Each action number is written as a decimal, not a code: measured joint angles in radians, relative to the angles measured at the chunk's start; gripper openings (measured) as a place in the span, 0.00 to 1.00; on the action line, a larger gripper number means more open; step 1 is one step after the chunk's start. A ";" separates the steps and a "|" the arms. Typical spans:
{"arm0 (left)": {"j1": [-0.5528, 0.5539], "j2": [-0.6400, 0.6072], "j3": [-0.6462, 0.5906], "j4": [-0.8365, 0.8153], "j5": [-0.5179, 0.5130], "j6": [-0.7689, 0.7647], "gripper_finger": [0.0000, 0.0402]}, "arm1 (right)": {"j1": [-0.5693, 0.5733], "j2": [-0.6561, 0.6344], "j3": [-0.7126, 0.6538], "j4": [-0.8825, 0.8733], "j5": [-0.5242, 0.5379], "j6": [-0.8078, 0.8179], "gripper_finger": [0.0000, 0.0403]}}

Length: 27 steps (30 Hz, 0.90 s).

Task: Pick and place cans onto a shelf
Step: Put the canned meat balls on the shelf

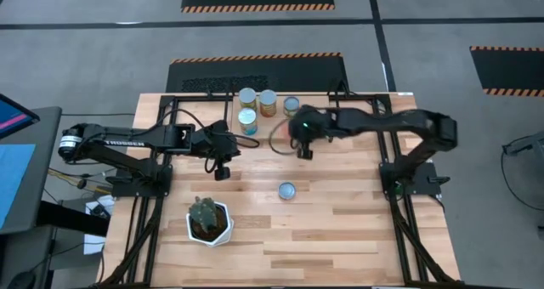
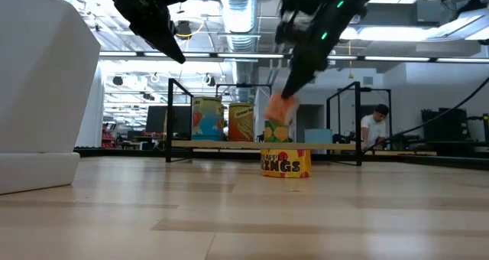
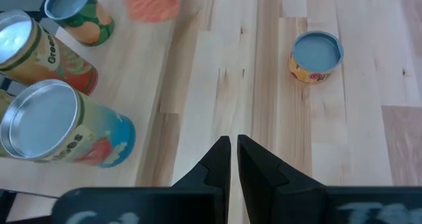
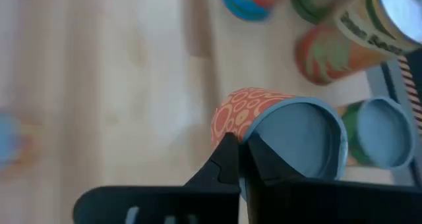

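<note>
My right gripper [image 1: 303, 150] is shut on an orange-labelled can [image 4: 264, 128] with a silvery-blue top, beside the near edge of the low wooden shelf [image 2: 336, 146]. In the low view the can [image 2: 281, 111] hangs tilted under the fingers. Several cans stand on their bases on the shelf [image 1: 247, 96] [image 1: 268, 102] [image 1: 247, 121] [image 1: 291, 106]. One short yellow-labelled can [image 1: 287, 190] stands on the table, and it also shows in the left wrist view [image 3: 316, 55]. My left gripper [image 3: 233, 145] is shut and empty above the table, left of the shelf [image 1: 223, 172]. My right gripper holds the orange can at the edge of its top, by the rim [image 4: 247, 133]. The two fingers stand close together there and hide the exact place of contact. They come slanting down from above. The can hangs tilted below them, clear of the table.
A white hexagonal pot with a green cactus [image 1: 209, 221] stands near the table's front left. The shelf's black legs [image 2: 168, 121] and the arms' black frames stand at the table's sides. A person [image 2: 374, 126] sits in the room beyond the table.
</note>
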 joint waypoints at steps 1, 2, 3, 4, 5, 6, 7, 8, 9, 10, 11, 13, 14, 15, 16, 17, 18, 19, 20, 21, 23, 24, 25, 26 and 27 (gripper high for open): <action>0.000 0.000 0.000 -0.005 0.000 0.000 0.05 | -0.021 0.033 0.017 -0.001 0.001 -0.028 0.02; 0.000 0.000 0.000 -0.004 0.000 0.000 0.05 | -0.039 0.061 0.032 -0.007 0.003 -0.053 0.01; 0.000 0.000 0.000 -0.004 0.000 0.000 0.05 | -0.055 0.087 0.046 -0.022 0.004 -0.074 0.01; 0.000 0.000 0.000 -0.005 0.000 0.000 0.05 | -0.067 0.112 0.060 -0.032 0.004 -0.092 0.01; 0.000 0.000 0.000 -0.004 0.000 0.000 0.05 | -0.077 0.138 0.074 -0.035 0.004 -0.107 0.01; 0.000 0.000 0.000 -0.004 0.000 0.000 0.05 | -0.085 0.162 0.091 -0.043 0.004 -0.118 0.01; 0.000 0.000 0.000 -0.004 0.000 0.000 0.05 | -0.091 0.179 0.102 -0.054 0.004 -0.123 0.02; 0.000 0.000 0.000 -0.004 0.000 0.000 0.05 | -0.095 0.193 0.117 -0.058 0.006 -0.124 0.03; 0.000 0.000 0.000 -0.004 0.000 0.000 0.05 | -0.097 0.207 0.131 -0.055 0.005 -0.124 0.04; 0.000 0.000 0.000 -0.003 0.000 0.000 0.05 | -0.097 0.220 0.144 -0.063 0.008 -0.125 0.05; 0.000 0.000 0.000 -0.004 0.000 0.000 0.05 | -0.097 0.230 0.156 -0.076 0.012 -0.128 0.07; 0.000 0.000 0.000 -0.003 0.000 0.000 0.05 | -0.097 0.247 0.176 -0.087 0.015 -0.128 0.12; 0.000 0.000 0.000 -0.003 0.000 0.000 0.05 | -0.097 0.253 0.185 -0.095 0.017 -0.128 0.14; 0.000 0.000 0.000 -0.003 0.000 0.000 0.05 | -0.097 0.257 0.190 -0.098 0.020 -0.128 0.16; 0.000 0.000 0.000 -0.003 0.000 0.000 0.05 | -0.097 0.257 0.193 -0.101 0.021 -0.128 0.17; 0.000 0.000 0.000 -0.003 0.000 0.000 0.05 | -0.097 0.257 0.194 -0.105 0.021 -0.128 0.19; 0.000 0.000 0.000 -0.003 0.000 0.000 0.05 | -0.097 0.256 0.194 -0.106 0.026 -0.128 0.20; 0.000 0.000 0.000 -0.003 0.000 0.000 0.05 | -0.097 0.256 0.194 -0.107 0.034 -0.128 0.21; 0.000 0.000 0.000 -0.003 0.000 0.000 0.05 | -0.097 0.256 0.194 -0.109 0.041 -0.128 0.22; 0.000 0.000 0.000 -0.003 0.000 0.000 0.05 | -0.097 0.256 0.194 -0.110 0.046 -0.127 0.23; 0.000 0.000 0.000 -0.003 0.000 0.000 0.05 | -0.102 0.256 0.194 -0.120 0.077 -0.128 0.25; 0.000 0.000 0.000 -0.003 0.000 0.000 0.05 | -0.102 0.256 0.194 -0.127 0.086 -0.127 0.26; 0.000 0.000 0.000 -0.003 0.000 0.000 0.05 | -0.103 0.256 0.194 -0.135 0.089 -0.127 0.26; 0.000 0.000 0.000 -0.003 0.000 0.000 0.05 | -0.103 0.256 0.194 -0.137 0.089 -0.126 0.27; 0.000 0.000 0.000 -0.003 0.000 0.000 0.05 | -0.104 0.256 0.194 -0.136 0.089 -0.126 0.27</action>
